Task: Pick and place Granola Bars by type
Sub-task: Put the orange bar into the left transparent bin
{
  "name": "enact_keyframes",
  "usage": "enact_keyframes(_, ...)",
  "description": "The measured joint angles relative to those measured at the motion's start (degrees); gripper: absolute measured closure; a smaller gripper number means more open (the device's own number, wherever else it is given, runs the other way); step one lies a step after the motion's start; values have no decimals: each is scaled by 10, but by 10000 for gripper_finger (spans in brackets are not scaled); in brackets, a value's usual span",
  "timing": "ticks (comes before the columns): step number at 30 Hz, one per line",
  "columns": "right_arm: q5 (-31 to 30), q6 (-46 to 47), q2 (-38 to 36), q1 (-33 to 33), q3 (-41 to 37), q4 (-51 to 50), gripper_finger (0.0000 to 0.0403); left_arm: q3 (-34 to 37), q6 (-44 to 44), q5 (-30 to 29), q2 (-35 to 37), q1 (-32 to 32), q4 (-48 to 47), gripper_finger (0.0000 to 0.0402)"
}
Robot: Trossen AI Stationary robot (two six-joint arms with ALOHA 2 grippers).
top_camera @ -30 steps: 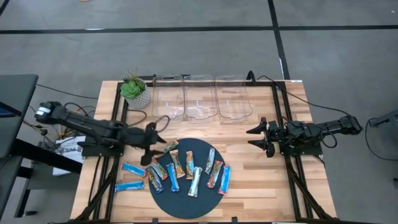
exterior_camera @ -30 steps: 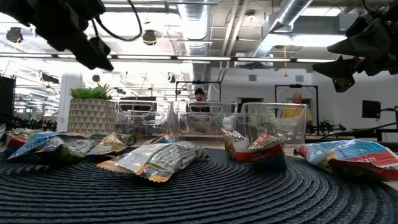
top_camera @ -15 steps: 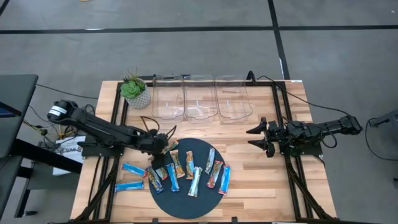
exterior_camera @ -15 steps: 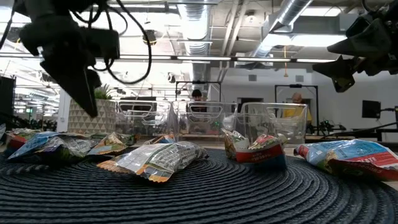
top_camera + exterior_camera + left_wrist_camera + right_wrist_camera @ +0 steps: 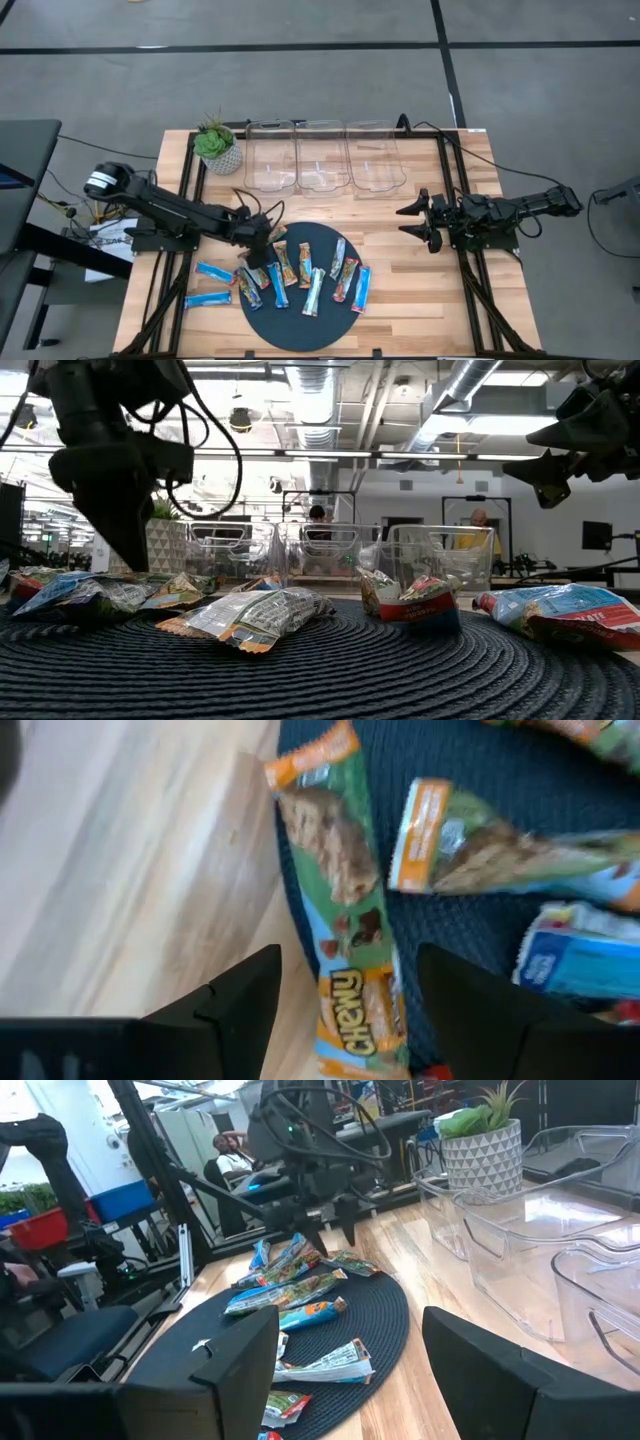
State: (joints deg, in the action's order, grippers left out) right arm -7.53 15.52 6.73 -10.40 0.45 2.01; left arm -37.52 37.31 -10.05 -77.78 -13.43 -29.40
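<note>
Left gripper (image 5: 340, 982) dropped lower over Chewy bar (image 5: 345, 920); jaws spread, straddling it, nothing held.

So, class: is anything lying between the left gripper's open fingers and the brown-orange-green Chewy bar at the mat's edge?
Nothing visible. In the left wrist view the left gripper hangs open straight over the brown-orange-green Chewy bar, which lies half on the dark round mat, with no other wrapper across it.
</note>
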Motion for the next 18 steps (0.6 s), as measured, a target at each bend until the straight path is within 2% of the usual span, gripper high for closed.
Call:
enact_keyframes(6,0,0,0,0,0,0,159,0,-14,-4,-44,1,9,173)
enact_keyframes(18,0,0,0,0,0,0,159,0,-21,-14,-49,17,6,178)
